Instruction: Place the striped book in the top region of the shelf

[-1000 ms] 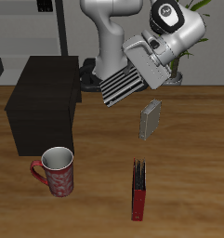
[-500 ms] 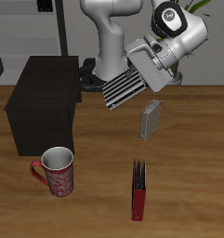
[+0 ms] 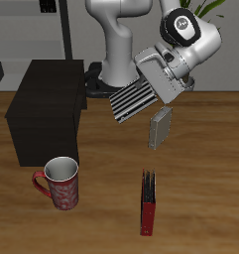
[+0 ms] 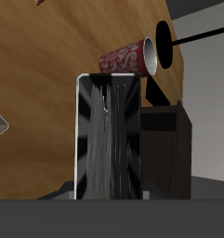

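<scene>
Above the wooden table, the claw clamps the striped book, its fingertips hidden.

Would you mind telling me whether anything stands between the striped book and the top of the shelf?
Nothing visible does. The striped book hangs in the gripper above the table, beside the shelf; the mug sits nearer the front edge.

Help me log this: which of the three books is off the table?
The striped book, carried in the air by the gripper. The plain grey book and the red book both stand on the table.
</scene>
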Robot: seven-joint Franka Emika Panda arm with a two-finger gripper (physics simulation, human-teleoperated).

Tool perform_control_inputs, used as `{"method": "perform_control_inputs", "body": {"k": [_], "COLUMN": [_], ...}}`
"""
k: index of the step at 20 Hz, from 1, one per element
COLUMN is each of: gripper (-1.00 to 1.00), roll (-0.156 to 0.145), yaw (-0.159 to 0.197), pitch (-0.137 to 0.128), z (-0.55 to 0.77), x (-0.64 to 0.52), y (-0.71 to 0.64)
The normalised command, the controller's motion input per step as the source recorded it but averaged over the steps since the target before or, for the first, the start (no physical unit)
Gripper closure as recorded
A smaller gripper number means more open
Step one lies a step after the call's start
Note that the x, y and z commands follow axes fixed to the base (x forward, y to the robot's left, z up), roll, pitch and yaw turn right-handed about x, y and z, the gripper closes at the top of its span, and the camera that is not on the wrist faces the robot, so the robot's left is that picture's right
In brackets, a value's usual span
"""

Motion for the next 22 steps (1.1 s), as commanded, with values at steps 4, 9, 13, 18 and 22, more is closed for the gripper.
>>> {"method": "perform_control_inputs", "body": {"k": [4, 9, 13, 18, 22], "gripper": [1.0, 1.0, 1.0, 1.0, 1.0], "roll": [-0.007, -0.015, -0.019, -0.032, -0.032], "yaw": [0.014, -0.007, 0.0, -0.014, -0.025], "pitch": [0.004, 0.008, 0.0, 0.019, 0.012], "z": [-0.14, -0.09, -0.13, -0.07, -0.07], "x": [0.06, 0.04, 0.02, 0.05, 0.02], "y": [-0.02, -0.1, -0.12, -0.21, -0.19]}}
